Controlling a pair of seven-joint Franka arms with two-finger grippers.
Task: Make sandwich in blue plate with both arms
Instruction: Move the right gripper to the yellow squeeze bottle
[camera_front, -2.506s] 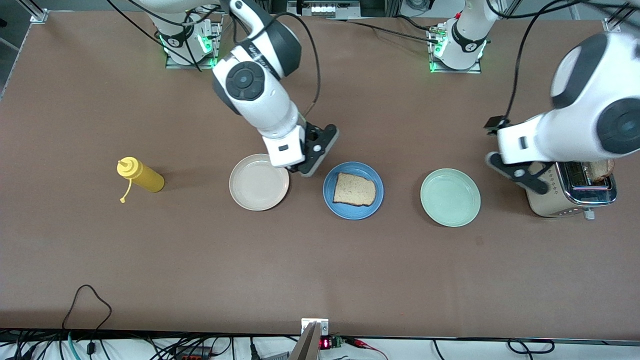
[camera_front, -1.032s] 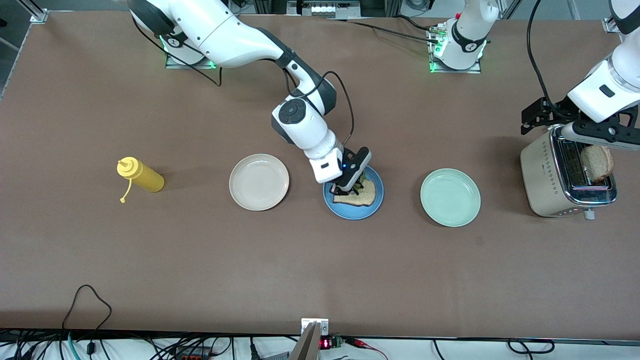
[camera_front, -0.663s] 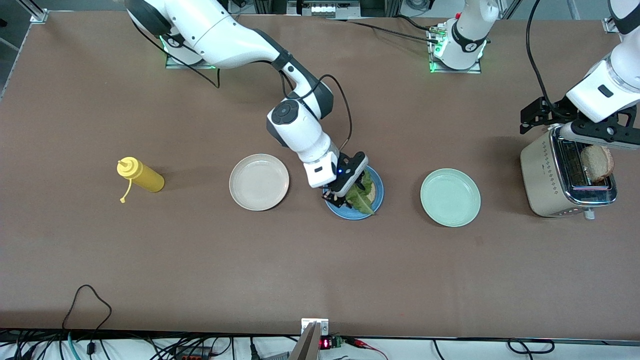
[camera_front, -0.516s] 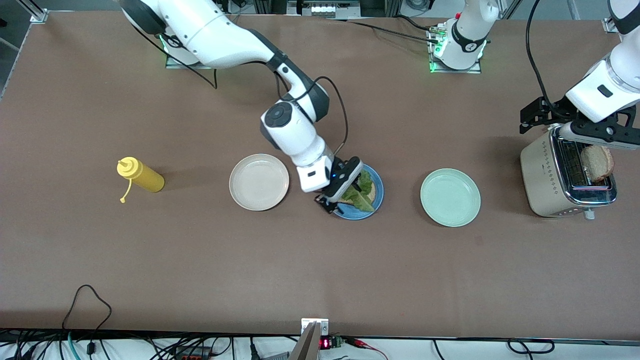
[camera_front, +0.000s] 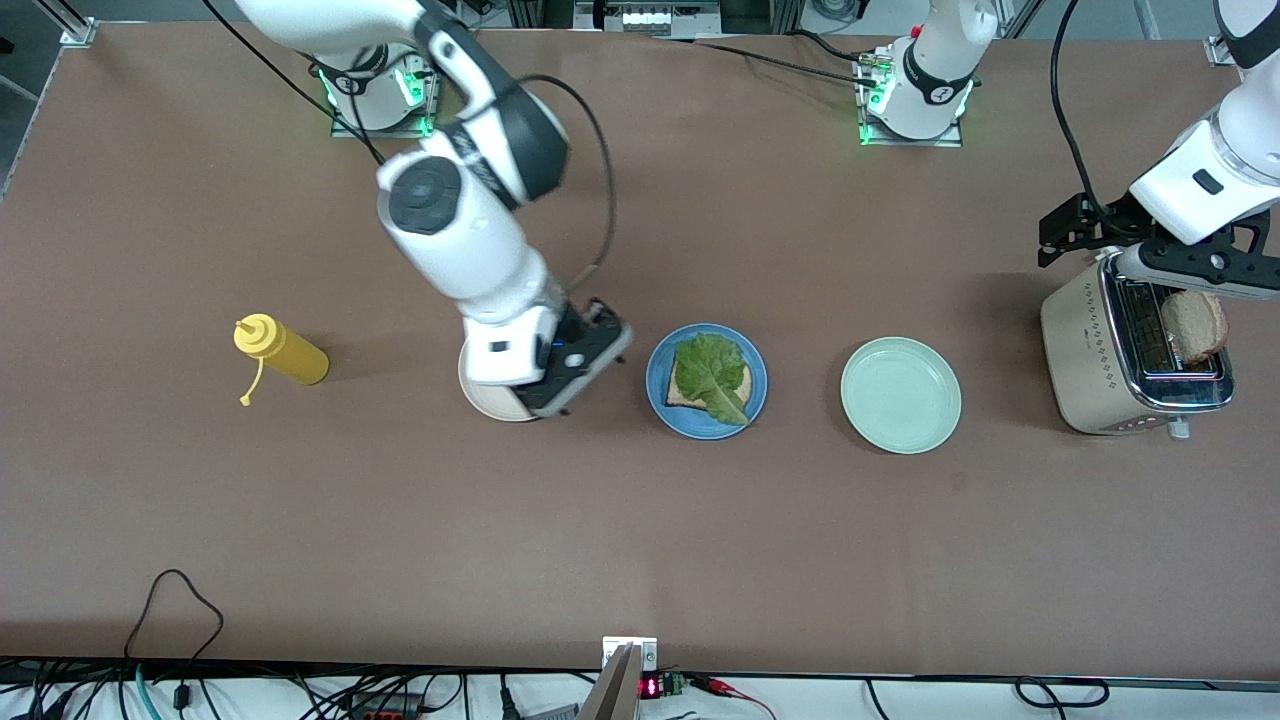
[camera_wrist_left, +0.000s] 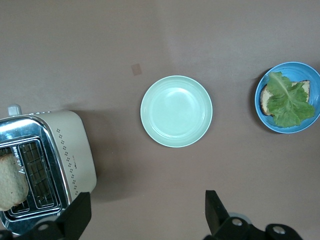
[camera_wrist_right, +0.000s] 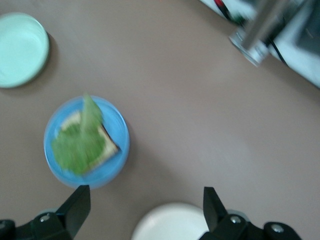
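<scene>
The blue plate (camera_front: 660, 396) holds one bread slice (camera_front: 683, 393) with a green lettuce leaf (camera_front: 712, 365) lying on it. My right gripper (camera_front: 572, 368) is open and empty, up over the edge of the off-white plate (camera_front: 484, 400) beside the blue plate. The right wrist view shows the blue plate (camera_wrist_right: 120, 145), the lettuce (camera_wrist_right: 75, 147) and my open right gripper (camera_wrist_right: 144, 210). My left gripper (camera_front: 1150, 255) is open and empty above the toaster (camera_front: 1090, 360), where a second bread slice (camera_front: 1195, 325) stands in a slot. It also shows in the left wrist view (camera_wrist_left: 11, 182).
A pale mint-green plate (camera_front: 900, 395) sits between the blue plate and the toaster. A yellow squeeze bottle (camera_front: 285, 350) lies toward the right arm's end of the table. The left wrist view shows the mint plate (camera_wrist_left: 176, 111) and the toaster (camera_wrist_left: 55, 150).
My right gripper laid the lettuce on the bread in the blue plate, let go, rose and moved over the off-white plate. My left gripper swung over the toaster, then stayed.
</scene>
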